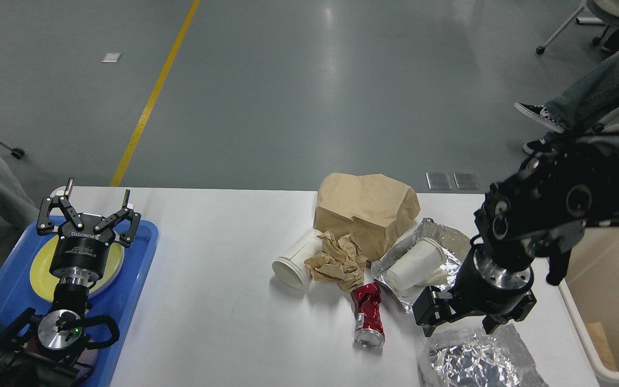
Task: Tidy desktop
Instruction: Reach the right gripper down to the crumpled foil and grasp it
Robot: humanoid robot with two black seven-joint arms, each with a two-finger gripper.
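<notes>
Crumpled foil point(476, 363) lies nearest on the desktop point(218, 279); two cups point(299, 258), one can point(368, 314); left gripper point(94, 207) released, right gripper point(457, 325) open.

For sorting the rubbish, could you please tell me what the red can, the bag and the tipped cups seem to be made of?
The crushed red can looks like thin glossy metal, going by its dents and silver rim. The bag looks like matte brown paper, creased. Both white cups look like matte paper, though plastic is possible.

"ROBOTIQ" printed upside down on left gripper point(94, 207) body; no other text legible.
</notes>
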